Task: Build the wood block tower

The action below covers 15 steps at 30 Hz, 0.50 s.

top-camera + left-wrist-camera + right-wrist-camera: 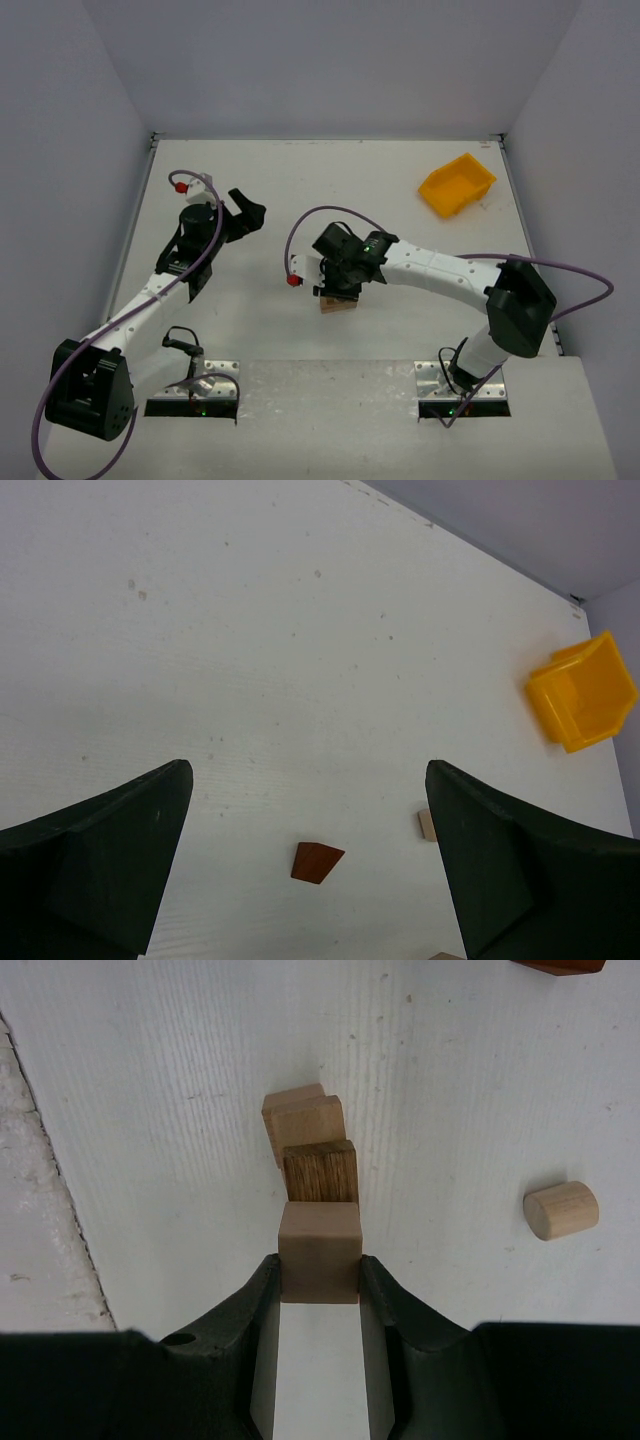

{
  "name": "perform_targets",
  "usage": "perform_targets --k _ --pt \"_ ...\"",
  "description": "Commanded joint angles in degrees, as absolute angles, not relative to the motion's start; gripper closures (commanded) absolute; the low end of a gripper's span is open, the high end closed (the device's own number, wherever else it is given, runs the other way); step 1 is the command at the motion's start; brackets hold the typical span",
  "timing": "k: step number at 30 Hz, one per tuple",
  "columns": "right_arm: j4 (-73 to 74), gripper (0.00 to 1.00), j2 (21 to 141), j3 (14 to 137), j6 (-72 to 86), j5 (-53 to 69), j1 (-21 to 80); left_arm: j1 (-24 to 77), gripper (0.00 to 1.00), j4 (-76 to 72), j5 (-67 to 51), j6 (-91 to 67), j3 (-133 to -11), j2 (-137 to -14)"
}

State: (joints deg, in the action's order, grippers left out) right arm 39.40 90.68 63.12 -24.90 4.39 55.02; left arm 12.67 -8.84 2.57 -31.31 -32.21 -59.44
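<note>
Your right claw (320, 1263) is clamped on a pale block (319, 1240) right above the tower (319, 1165), mid table (250, 170); your left claw (308, 780) hangs wide open. The yellow bin (456, 184) sits at the far right, well apart from it.

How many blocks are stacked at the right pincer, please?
4: the top block in the right pincer, a dark block under it, two pale blocks below; more may be hidden.

1 yellow bin (456, 185) sits on the white table (300, 180) — near its far-right corner.
</note>
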Motion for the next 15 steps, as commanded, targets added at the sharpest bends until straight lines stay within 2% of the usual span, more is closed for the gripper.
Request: perform_targets --k 1,15 --pt "37.33 0.8 88.55 62.76 -23.47 3.44 55.59 12.3 0.0 -11.9 2.86 -30.85 -32.13 -57.74" --pt "35.52 0.72 87.71 61.97 -23.64 3.96 55.72 12.3 0.0 -12.22 2.54 -30.85 -32.09 -58.01"
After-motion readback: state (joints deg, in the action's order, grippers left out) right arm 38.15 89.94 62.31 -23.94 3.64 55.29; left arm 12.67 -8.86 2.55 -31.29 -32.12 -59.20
